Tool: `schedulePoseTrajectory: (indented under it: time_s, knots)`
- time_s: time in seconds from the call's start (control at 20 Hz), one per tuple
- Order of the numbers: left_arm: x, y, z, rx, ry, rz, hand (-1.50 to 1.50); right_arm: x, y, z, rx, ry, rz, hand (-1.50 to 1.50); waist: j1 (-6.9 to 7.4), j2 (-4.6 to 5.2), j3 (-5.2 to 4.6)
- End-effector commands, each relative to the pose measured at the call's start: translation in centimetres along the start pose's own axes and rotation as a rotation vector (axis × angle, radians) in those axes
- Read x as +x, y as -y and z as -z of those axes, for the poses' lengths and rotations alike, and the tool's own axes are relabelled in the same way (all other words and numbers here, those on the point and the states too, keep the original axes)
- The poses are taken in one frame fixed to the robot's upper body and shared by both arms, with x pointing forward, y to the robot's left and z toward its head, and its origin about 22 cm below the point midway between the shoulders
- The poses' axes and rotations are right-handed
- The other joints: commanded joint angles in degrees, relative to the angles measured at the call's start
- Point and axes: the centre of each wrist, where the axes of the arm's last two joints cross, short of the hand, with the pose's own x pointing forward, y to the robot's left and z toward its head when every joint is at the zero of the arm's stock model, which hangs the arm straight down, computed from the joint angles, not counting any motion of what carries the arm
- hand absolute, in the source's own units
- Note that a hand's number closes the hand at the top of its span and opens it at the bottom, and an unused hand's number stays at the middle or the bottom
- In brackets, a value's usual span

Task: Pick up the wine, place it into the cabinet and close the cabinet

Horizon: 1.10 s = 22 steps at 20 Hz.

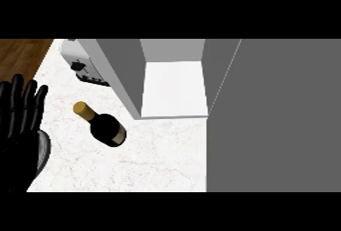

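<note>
Left edge: the left hand [16, 128] rests over the desk's [160, 158] border, fingers [24, 97] straight, spread and pointing up, holding nothing. Upper left: a toaster [85, 63] stands against the cabinet's grey side wall. Centre left: the wine [105, 126], a dark bottle with a gold cap, sits on the pale marble desk, apart from the hand and just short of the cabinet's near corner. Centre: the cabinet [126, 72] is open, its white inner floor exposed. Right: the grey cabinet door [279, 117] stands swung outward.
</note>
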Motion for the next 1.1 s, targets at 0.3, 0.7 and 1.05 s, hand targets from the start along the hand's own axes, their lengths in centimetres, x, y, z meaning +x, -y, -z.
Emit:
schedulePoseTrajectory:
  time_s: [0.3, 0.7, 1.05]
  knots:
    - [-1.4, 3.3, 2.8, 0.168, -0.133, -0.018, -1.50, 2.5, -1.6, -2.6, 0.141, -0.087, 0.163, -1.50, -0.06, 0.39, -0.63]
    - [4.4, 5.9, 6.4, 0.193, -0.129, -0.037, -1.50, 7.1, -2.5, -4.5, 0.130, -0.119, 0.166, -1.50, 1.10, 0.35, -0.59]
    - [6.5, 7.2, 5.3, 0.228, -0.153, -0.045, -1.50, 10.3, -3.7, -4.8, 0.159, -0.137, 0.161, -1.50, 1.22, 0.32, -0.60]
